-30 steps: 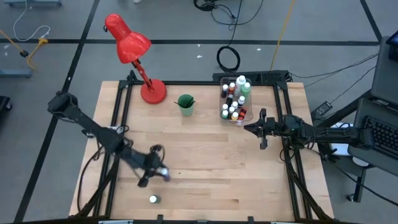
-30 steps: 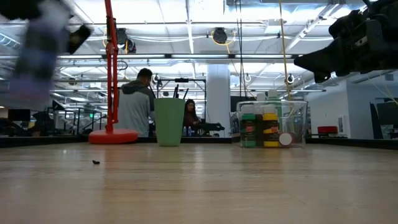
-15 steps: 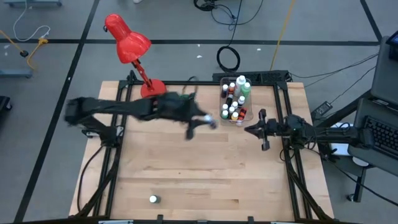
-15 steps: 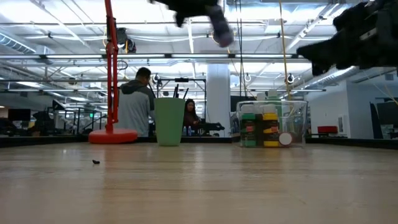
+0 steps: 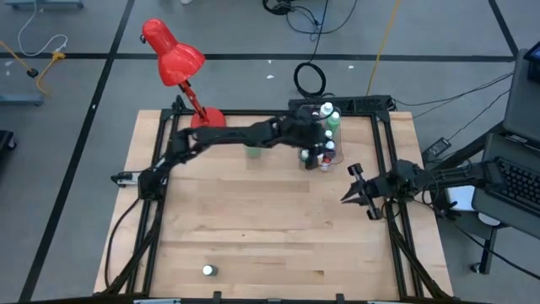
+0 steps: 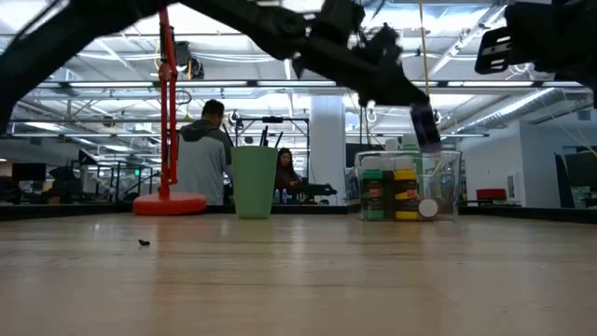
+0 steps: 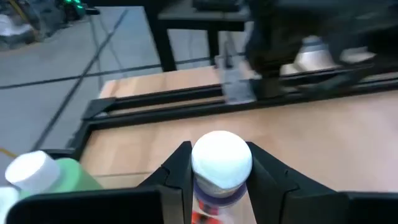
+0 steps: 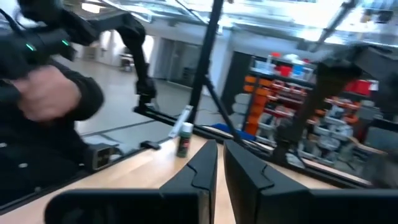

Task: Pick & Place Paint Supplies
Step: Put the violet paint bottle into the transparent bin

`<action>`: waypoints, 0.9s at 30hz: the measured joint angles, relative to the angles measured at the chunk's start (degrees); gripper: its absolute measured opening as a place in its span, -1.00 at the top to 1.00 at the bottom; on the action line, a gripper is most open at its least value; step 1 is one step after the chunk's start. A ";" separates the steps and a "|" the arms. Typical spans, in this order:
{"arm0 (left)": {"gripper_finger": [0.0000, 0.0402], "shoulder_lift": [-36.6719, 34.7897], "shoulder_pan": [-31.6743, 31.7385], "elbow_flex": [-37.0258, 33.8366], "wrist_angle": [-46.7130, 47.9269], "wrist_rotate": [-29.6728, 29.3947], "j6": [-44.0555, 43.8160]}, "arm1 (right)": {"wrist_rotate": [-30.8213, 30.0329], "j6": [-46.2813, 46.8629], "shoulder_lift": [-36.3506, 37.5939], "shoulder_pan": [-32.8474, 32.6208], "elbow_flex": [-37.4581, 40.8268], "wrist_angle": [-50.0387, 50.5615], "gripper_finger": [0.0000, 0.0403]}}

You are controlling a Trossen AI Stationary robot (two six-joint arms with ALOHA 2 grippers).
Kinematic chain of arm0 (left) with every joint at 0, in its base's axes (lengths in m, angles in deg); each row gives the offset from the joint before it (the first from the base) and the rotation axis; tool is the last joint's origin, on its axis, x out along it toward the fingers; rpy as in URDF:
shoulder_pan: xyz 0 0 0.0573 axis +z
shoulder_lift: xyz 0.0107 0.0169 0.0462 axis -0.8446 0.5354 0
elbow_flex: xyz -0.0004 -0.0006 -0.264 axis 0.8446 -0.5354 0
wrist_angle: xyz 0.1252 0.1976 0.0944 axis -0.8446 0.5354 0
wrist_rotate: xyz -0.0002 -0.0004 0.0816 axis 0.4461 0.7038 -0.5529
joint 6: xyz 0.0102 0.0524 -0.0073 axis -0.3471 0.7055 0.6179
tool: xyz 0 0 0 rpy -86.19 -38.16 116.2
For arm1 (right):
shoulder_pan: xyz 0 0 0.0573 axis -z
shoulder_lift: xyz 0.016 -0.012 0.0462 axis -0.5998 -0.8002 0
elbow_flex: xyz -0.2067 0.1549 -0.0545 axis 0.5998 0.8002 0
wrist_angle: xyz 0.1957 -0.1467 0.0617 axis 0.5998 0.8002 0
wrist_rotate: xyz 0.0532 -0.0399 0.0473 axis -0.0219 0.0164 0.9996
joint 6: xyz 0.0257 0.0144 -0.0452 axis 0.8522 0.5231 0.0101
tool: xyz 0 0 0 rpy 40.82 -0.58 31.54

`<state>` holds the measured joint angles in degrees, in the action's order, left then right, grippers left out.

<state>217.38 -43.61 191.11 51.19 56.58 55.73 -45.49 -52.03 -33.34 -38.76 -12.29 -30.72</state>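
My left arm reaches from the table's left across to the clear bin (image 5: pixel 301 118) at the far right. Its gripper (image 5: pixel 318 145) is shut on a small purple paint bottle (image 6: pixel 426 127) with a white cap, above the bin (image 6: pixel 449 187). Several bottles stand in the bin, among them a tall green one (image 7: pixel 59 179). One more small white-capped bottle (image 5: pixel 207 270) stands on the wood near the front edge. The green cup (image 6: pixel 254 182) stands left of the bin. My right gripper (image 5: pixel 355 193) waits shut at the right edge, above the table. My left gripper pinches the small bottle between its two fingers (image 7: pixel 179 169) at its cap end (image 7: pixel 221 160), one finger on each side. The fingers slant downward, coming from the table's left. The bottle is lifted clear and hangs tilted below the fingers, over the bin.
A red desk lamp (image 5: pixel 175 57) stands on its base at the far left corner. Black frame rails (image 5: pixel 160 169) run along the table's left, right and far edges. The wood between the bin and the front edge lies open. People are in the room behind.
My left gripper has swept with the bottle from the near left of the table, up and toward the far right, and has come over the bin. My right gripper has turned at the wrist and shifted slightly toward the near edge, staying shut.
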 joint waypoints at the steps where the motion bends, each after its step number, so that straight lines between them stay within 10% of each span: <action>1: 0.51 1.57 0.39 1.78 0.31 -0.37 0.42 | 0.30 -0.13 0.01 -0.54 0.00 0.12 0.89; 27: 0.50 10.09 5.08 5.91 5.99 -4.11 -1.13 | -3.35 -0.18 0.01 -1.58 0.00 0.52 0.89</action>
<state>227.48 -38.53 197.01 57.18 52.46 54.61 -48.84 -52.21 -33.34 -40.34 -12.29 -30.20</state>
